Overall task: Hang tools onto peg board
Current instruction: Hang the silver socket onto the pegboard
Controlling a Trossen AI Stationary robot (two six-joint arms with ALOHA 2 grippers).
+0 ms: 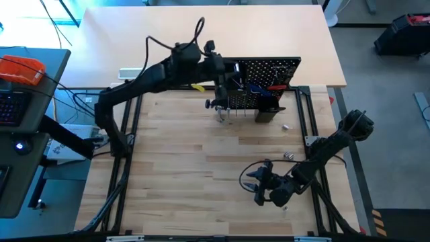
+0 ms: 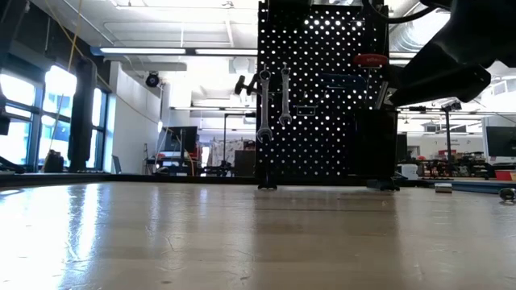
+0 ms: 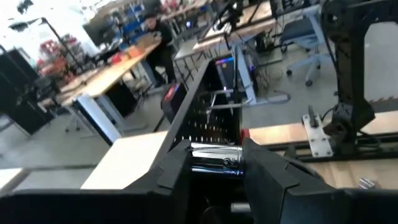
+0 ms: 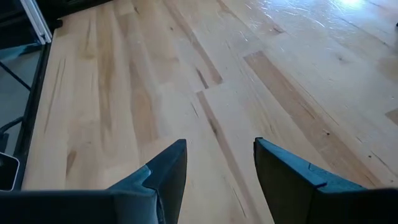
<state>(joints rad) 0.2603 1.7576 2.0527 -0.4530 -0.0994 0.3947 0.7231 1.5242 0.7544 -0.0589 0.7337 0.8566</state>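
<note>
Wrench (image 3: 214, 158) clamped in left hand (image 3: 214, 171) above peg board (image 3: 205, 115).

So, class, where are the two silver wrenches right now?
In the low view the two silver wrenches hang side by side on the left part of the black upright peg board, clear of the wooden table.

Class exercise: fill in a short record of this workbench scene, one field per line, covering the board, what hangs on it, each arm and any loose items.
Peg board: black, upright, at the table's far side
Hanging on it: two silver wrenches, side by side
Left gripper: at the board's top, fingers shut on a shiny metal tool
Right gripper: open, empty, over bare table, near side
Loose items: small metal bits on the table's right side
</note>
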